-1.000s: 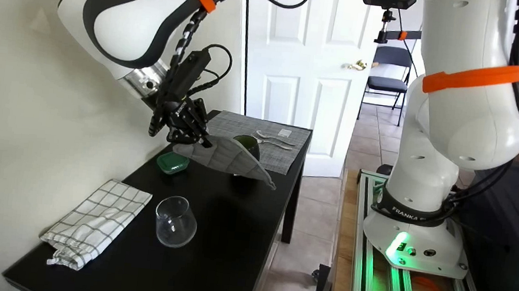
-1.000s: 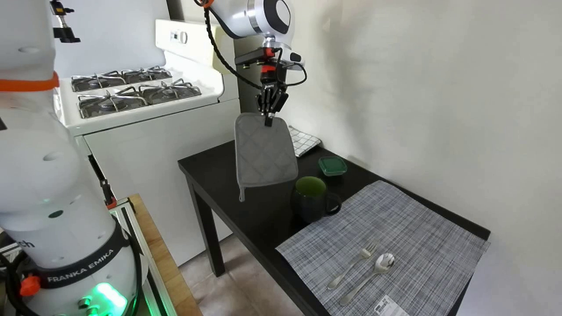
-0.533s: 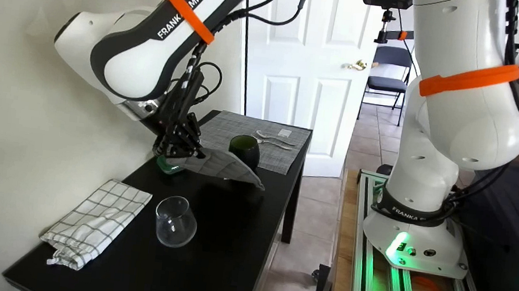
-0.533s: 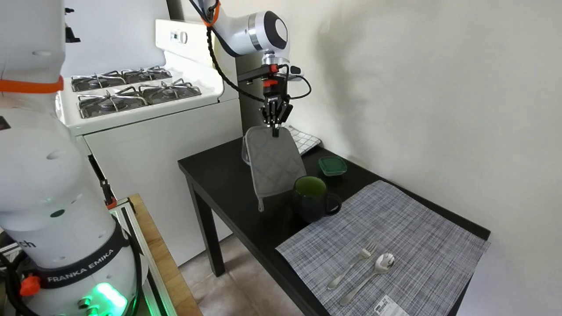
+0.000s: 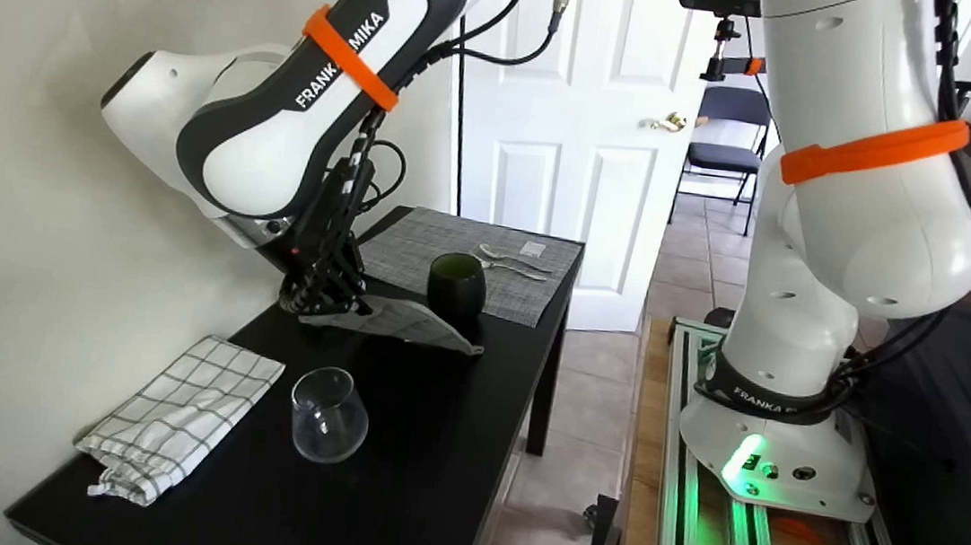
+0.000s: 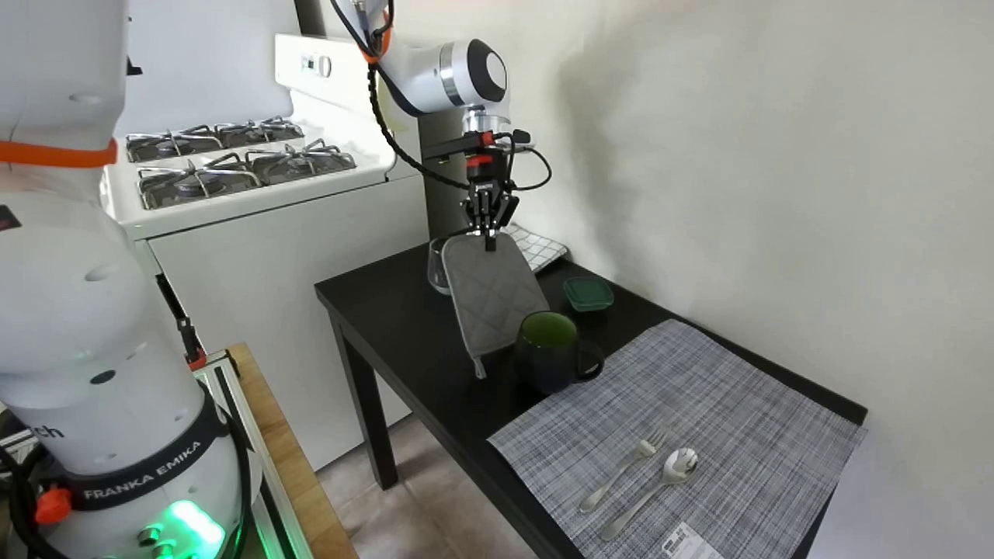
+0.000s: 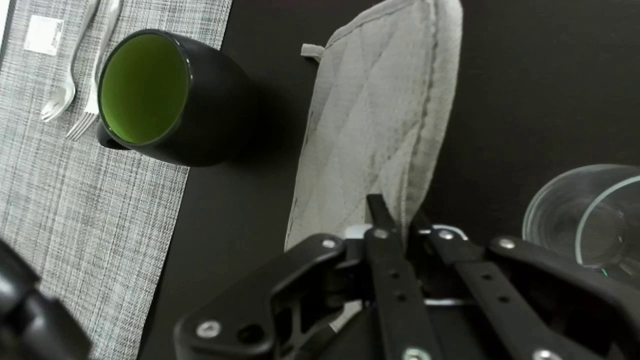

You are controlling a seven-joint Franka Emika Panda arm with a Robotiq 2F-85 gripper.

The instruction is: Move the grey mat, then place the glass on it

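Note:
The grey quilted mat [image 5: 408, 325] hangs tilted from my gripper [image 5: 363, 303], which is shut on its upper edge. In an exterior view the mat [image 6: 491, 299] slopes down to its loop, close to the black table; I cannot tell whether it touches. The gripper [image 6: 490, 242] is above the table's middle. In the wrist view the fingertips [image 7: 398, 214] pinch the edge of the mat [image 7: 372, 115]. The clear stemless glass [image 5: 328, 418] stands on the table; the mat partly hides the glass [image 6: 436, 268] in an exterior view. The glass [image 7: 590, 220] is right of the jaws in the wrist view.
A dark mug with green inside [image 6: 550, 357] stands beside the mat. A woven placemat [image 6: 745, 419] holds a fork [image 6: 621, 470] and spoon [image 6: 656, 489]. A green lidded container [image 6: 588, 293] and checked towel [image 5: 182, 417] lie near the wall [image 5: 22, 215].
My gripper has lowered with the mat in it and moved slightly toward the wall. The mat's lower edge is now nearer the table. The glass and mug have not moved.

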